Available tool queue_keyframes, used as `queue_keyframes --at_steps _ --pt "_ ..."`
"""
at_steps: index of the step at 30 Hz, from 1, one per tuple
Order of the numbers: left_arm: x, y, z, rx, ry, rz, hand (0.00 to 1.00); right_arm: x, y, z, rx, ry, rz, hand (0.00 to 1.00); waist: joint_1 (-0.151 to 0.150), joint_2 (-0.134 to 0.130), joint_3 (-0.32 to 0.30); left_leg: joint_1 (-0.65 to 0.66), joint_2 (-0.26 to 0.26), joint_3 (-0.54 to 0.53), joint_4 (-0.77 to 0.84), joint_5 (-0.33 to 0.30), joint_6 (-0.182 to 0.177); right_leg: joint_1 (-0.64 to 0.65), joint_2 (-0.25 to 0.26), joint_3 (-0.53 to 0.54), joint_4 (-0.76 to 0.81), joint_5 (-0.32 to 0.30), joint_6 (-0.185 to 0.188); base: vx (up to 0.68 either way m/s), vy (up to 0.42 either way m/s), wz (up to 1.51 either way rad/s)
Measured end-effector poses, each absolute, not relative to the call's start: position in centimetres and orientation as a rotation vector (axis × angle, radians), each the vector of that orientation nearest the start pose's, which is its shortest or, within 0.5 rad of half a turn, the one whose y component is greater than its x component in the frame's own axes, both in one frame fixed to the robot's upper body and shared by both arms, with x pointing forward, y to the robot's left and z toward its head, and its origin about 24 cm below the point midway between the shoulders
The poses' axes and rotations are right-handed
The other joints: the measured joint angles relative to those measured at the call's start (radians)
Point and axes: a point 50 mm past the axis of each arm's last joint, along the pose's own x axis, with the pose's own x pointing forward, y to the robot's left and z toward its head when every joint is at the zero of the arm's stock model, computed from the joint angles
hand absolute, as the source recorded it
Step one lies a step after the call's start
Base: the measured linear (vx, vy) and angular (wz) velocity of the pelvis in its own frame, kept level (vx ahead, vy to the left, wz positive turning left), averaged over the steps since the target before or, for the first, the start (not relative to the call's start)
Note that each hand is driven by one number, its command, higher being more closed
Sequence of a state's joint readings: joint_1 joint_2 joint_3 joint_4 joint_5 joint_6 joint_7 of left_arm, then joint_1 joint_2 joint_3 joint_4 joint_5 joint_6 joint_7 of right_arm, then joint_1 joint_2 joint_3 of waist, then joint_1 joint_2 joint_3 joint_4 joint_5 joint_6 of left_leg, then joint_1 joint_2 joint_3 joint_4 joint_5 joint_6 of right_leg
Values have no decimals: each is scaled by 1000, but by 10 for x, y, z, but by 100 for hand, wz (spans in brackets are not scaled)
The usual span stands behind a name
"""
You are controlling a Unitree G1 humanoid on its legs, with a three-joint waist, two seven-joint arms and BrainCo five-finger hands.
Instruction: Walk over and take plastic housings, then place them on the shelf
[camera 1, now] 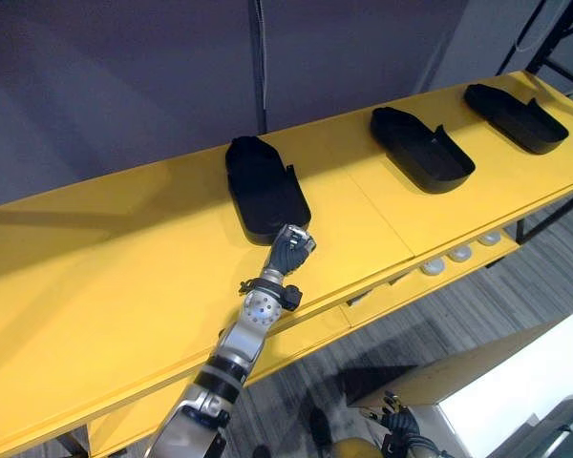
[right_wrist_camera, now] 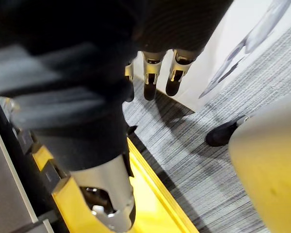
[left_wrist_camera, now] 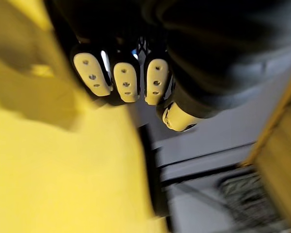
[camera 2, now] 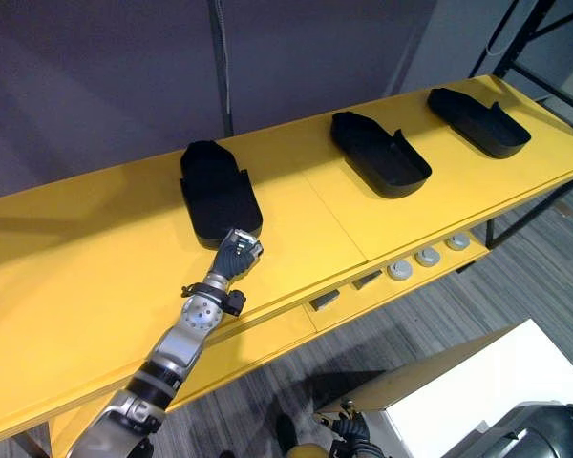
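Three black plastic housings lie on the long yellow shelf top (camera 1: 124,267): one at the left (camera 1: 263,186), one in the middle (camera 1: 420,148) and one at the far right (camera 1: 516,116). My left hand (camera 1: 291,250) reaches out to the near end of the left housing and sits right at its edge. In the left wrist view its fingers (left_wrist_camera: 126,80) curl back toward the palm with nothing between them. My right hand (camera 1: 401,425) hangs low beside me above the carpet, its fingers (right_wrist_camera: 150,82) relaxed and holding nothing.
A lower yellow shelf holds round white discs (camera 1: 458,254) and small parts. A grey wall runs behind the shelf. A white-topped box (camera 1: 516,382) stands at my lower right, and a black rack (camera 1: 554,38) at the far right.
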State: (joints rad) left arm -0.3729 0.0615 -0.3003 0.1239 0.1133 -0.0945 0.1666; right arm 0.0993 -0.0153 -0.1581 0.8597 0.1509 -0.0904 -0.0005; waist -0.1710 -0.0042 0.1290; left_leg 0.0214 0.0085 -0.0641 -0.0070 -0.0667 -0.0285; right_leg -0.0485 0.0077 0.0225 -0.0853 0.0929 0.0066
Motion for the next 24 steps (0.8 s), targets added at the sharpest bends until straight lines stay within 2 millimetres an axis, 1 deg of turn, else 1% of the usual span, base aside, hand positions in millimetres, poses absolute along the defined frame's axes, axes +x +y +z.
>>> queue_keyframes --at_steps 1,2,3,4,5,6,7,8,9,10,11,12,14,15,17,18,19,20,21,22,24 --pt "294 69 127 148 -411 -215 100 130 -189 -140 176 848 -266 0 11 3 2 1 -1 -10 1 2 0 5 -1 -6 0 -1 0 -9 -4 24" --pt "281 72 143 78 -490 -215 100 127 -193 -140 164 853 -272 0 24 7 4 2 -2 -22 2 5 -1 11 -3 -12 0 -3 1 -10 -2 24" --pt "266 81 159 5 -577 -197 100 125 -196 -141 156 859 -277 0 41 8 3 4 -2 -25 5 5 -1 16 -3 -15 1 -4 0 -9 1 18" --pt "258 87 166 -30 -623 -182 100 124 -197 -141 154 862 -278 0 48 9 3 5 -2 -26 7 5 -1 18 -3 -17 2 -4 0 -17 -5 21" --pt "242 106 182 -86 -727 -120 100 122 -198 -142 151 874 -279 0 55 10 3 5 -3 -44 14 5 -1 25 -4 -36 11 -12 -3 -18 -11 28" --pt "237 114 186 -101 -758 -92 100 120 -198 -143 151 880 -279 0 57 10 3 9 -4 -53 14 6 -3 30 -6 -45 17 -18 -4 -33 -17 41" --pt "228 131 190 -107 -797 -20 100 119 -197 -143 151 883 -278 0 70 12 1 15 -3 -68 16 7 -3 36 -7 -60 40 -33 -5 -27 -15 34" --pt "223 140 190 -107 -810 18 100 118 -198 -144 150 886 -279 0 76 13 0 21 -3 -76 16 7 -4 40 -7 -67 51 -42 -6 -27 -14 30" --pt "216 153 189 -115 -819 81 100 115 -198 -145 148 893 -280 0 90 14 -2 29 -2 -80 16 7 -4 42 -8 -72 67 -53 -6 -15 -11 26" --pt "206 171 186 -111 -822 170 100 116 -198 -144 147 891 -277 0 106 16 -5 35 -3 -94 17 7 -4 45 -11 -90 86 -64 -3 -16 -15 38" --pt "196 188 180 -100 -810 270 100 117 -196 -144 144 889 -267 0 112 16 -7 35 -7 -112 22 8 -3 45 -16 -106 107 -79 -4 -15 -14 39" --pt "191 196 176 -96 -798 319 100 117 -194 -144 142 888 -260 0 118 15 -8 35 -8 -120 25 8 -3 45 -19 -116 117 -86 -3 -11 -18 44" --pt "170 229 156 -70 -709 536 100 119 -191 -142 152 871 -257 0 148 12 -18 34 -14 -141 30 4 -9 42 -30 -145 151 -109 -2 3 -17 36" --pt "165 237 149 -69 -678 590 100 120 -190 -141 152 862 -256 0 153 12 -21 34 -16 -147 31 4 -9 42 -32 -151 158 -114 -1 19 -15 30" --pt "141 267 112 -84 -508 811 100 125 -188 -135 125 826 -236 0 167 9 -41 31 -21 -164 36 3 -9 38 -44 -172 181 -132 2 44 -11 27" --pt "136 274 102 -85 -459 855 100 127 -188 -134 126 814 -234 0 171 9 -43 31 -22 -164 39 0 -8 38 -46 -174 186 -135 1 48 0 13" --pt "128 284 80 -100 -352 925 100 132 -186 -131 115 793 -222 0 183 8 -46 28 -24 -162 51 -8 -7 38 -47 -173 191 -138 2 0 0 0" --pt "121 290 55 -106 -225 979 100 136 -185 -128 102 773 -210 0 189 7 -52 21 -27 -158 67 -22 0 37 -49 -174 200 -144 5 30 6 1" --pt "118 292 41 -117 -155 998 100 137 -183 -127 97 767 -202 0 189 6 -53 21 -26 -149 71 -30 9 37 -51 -175 206 -148 5 0 0 0" --pt "114 292 19 -141 -43 1018 100 140 -181 -126 92 761 -187 0 189 5 -58 19 -20 -125 78 -34 13 36 -53 -175 216 -154 7 27 2 -3" --pt "101 285 -37 -181 261 992 100 144 -175 -122 81 740 -154 0 188 0 -74 22 -18 -95 83 -43 18 28 -57 -169 234 -169 10 45 13 -13"
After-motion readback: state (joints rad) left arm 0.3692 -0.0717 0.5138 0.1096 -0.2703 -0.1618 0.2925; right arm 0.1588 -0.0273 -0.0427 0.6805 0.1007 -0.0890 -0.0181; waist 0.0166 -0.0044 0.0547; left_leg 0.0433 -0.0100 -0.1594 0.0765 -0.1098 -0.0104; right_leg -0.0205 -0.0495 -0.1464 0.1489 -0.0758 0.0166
